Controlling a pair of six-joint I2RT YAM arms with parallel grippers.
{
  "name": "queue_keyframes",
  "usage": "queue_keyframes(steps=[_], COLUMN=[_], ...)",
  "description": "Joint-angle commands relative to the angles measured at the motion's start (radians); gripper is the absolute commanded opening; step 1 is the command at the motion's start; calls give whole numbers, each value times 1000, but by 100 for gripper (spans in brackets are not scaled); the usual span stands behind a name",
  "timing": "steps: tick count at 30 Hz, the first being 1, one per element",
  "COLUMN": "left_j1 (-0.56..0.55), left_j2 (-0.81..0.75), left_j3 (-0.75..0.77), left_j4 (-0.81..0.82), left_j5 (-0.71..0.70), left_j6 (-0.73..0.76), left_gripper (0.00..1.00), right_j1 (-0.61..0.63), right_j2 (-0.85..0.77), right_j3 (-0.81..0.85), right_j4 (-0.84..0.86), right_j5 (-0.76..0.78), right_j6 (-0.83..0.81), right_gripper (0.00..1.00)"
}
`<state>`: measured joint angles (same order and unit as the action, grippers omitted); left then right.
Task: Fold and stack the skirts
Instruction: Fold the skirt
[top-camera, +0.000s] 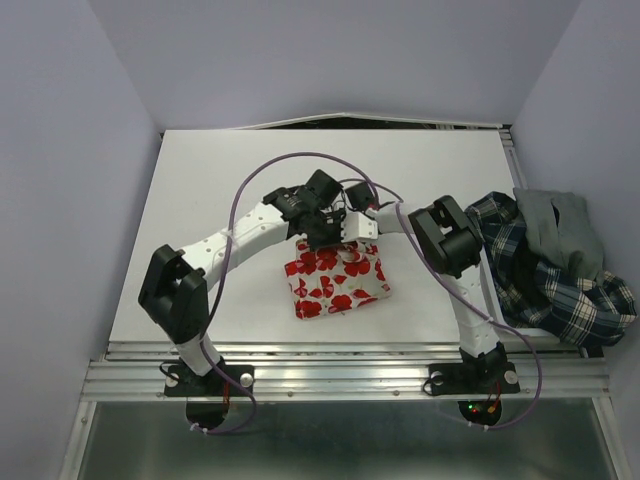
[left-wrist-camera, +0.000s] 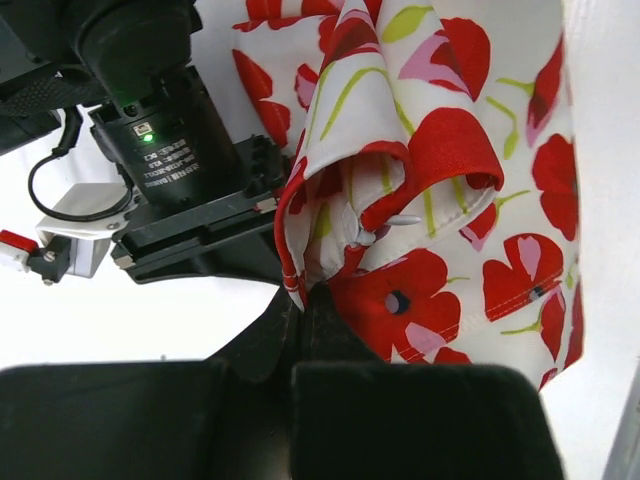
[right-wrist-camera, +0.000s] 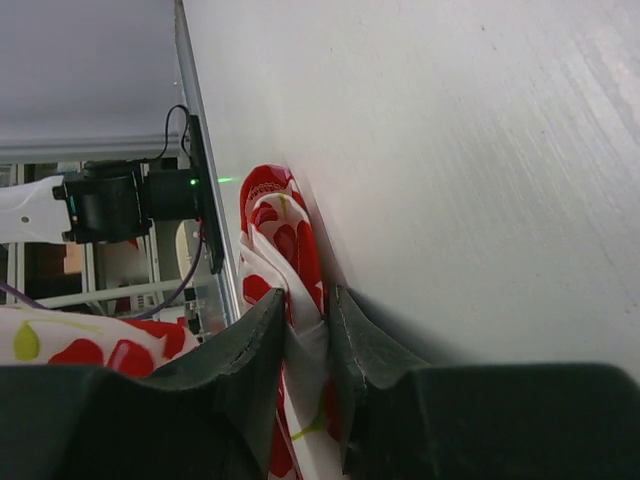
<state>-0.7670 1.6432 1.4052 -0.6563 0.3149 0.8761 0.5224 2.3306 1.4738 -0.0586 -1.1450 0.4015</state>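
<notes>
Left gripper (left-wrist-camera: 303, 298) and right gripper (right-wrist-camera: 306, 312) each pinch an edge of the red-print skirt (top-camera: 337, 280), folded on the counter (top-camera: 230, 180) just beneath them (soft, light, limp: best held by corners).

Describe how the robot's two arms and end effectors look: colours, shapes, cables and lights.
The left arm and right arm match: white tubular links joined by bulky black joint housings, on black bases. A purple cable loops along each. The left end effector and right end effector each have two black wedge-shaped fingers. A small green light glows on a wrist housing.
</notes>
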Motion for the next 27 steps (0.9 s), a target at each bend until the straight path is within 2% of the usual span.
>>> queue_keyframes(steps=[1,4,6,10,11,12,13,15,17,20,22,27], left_j1=[12,20,20,20,20,20,20,20,21,28,44,100], left_j2=[33,59,67,61,53,50,44,29,-3,-46,-72,-123], left_j3=[41,31,25,35,38,41,54,60,67,83,90,29], left_j4=[76,93,96,80,63,51,19,-2,-20,-39,-49,12], left_j5=[-17,-14,-10,10,10,10,10,-2,-2,13,36,98], left_j6=[64,72,72,54,47,40,37,26,-2,-58,-92,-270], left_gripper=[2,8,17,30,35,36,38,60,61,63,63,62], right_j1=[11,11,11,11,1,1,1,-19,-31,-61,-75,-122], right_j2=[-36,-28,-25,-28,-28,-30,-28,-27,-16,-1,6,-33], right_j3=[-24,-10,2,51,83,103,126,178,262,379,469,580], right_j4=[29,29,28,16,10,2,-22,-56,-92,-124,-155,-233], right_j5=[25,36,63,145,165,177,212,269,332,393,438,470], right_j6=[16,26,26,16,5,-1,-28,-55,-69,-102,-133,-202], right_gripper=[31,33,38,59,68,71,78,80,87,92,100,100])
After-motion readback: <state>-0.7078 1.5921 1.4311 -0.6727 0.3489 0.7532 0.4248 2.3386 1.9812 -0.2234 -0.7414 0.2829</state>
